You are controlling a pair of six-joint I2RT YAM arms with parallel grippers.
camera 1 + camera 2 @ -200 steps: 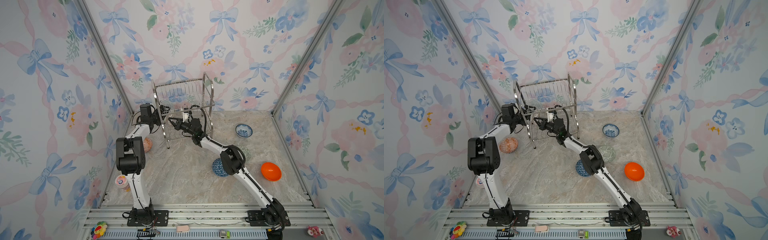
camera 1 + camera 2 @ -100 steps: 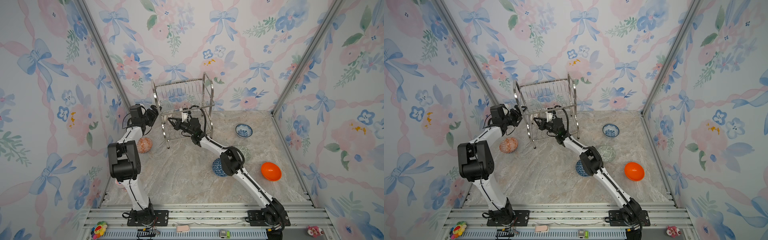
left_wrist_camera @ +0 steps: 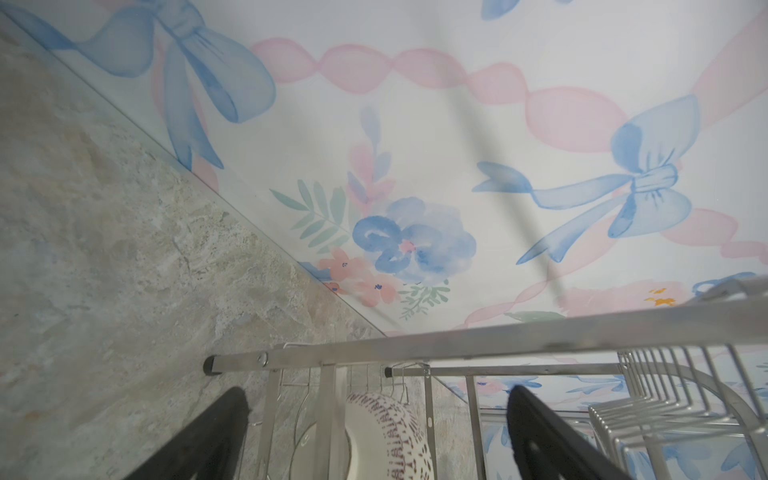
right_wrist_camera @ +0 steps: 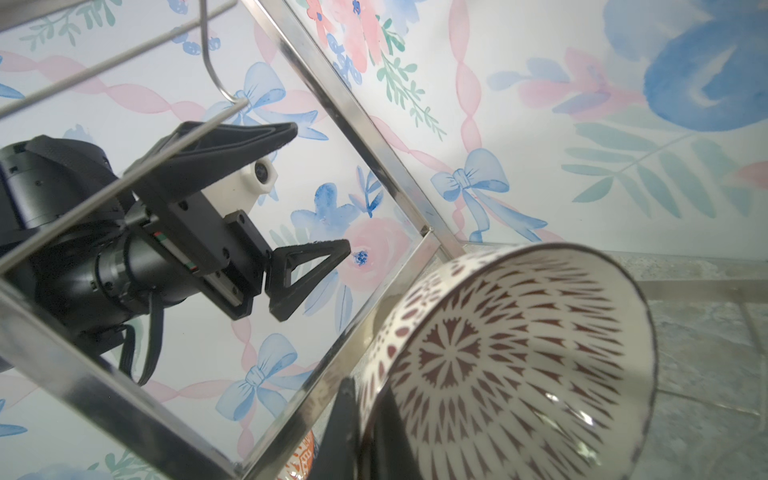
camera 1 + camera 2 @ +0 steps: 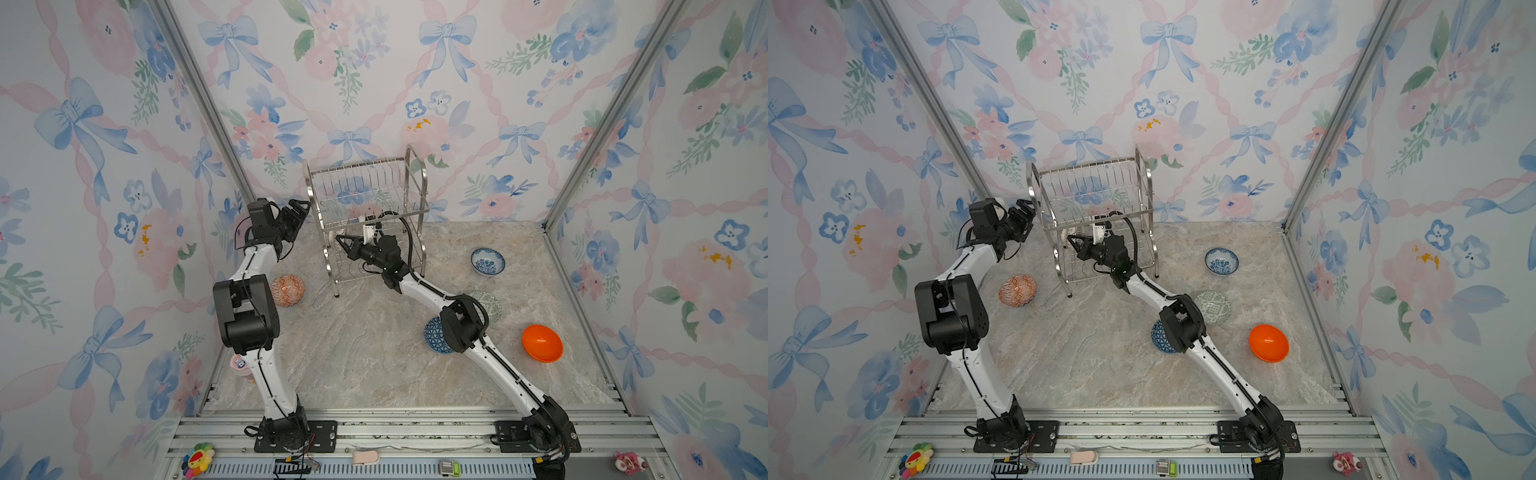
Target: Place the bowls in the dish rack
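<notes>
- Nearby, the orange bowl waits on the table.
- Midway, our right gripper pinches the white bowl with red-brown marks inside the lower tier of the dish rack; next we should seat and release it.
- Beyond, our left gripper gapes wide, empty.

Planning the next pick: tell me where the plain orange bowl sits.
In both top views the orange bowl lies far right, near the right wall, nearer the camera than the grey-green bowl.
</notes>
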